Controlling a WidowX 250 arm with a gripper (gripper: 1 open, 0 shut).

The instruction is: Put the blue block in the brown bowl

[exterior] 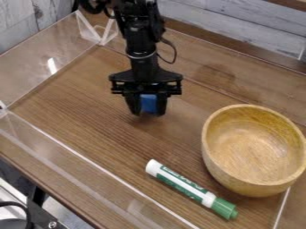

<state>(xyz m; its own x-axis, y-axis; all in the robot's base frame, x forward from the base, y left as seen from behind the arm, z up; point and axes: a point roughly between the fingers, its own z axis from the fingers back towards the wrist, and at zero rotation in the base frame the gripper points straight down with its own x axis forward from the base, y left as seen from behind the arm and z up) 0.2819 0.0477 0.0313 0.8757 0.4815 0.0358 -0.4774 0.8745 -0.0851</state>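
The blue block sits on the wooden table, left of the middle. My gripper has come straight down over it. Its black fingers press in on the block's left and right sides, so only a strip of blue shows between them. The block looks to be still resting on the table. The brown bowl stands at the right front, empty, well apart from the gripper.
A white-and-green marker lies near the front edge, left of the bowl. Clear plastic walls ring the table. The arm rises from the gripper toward the back.
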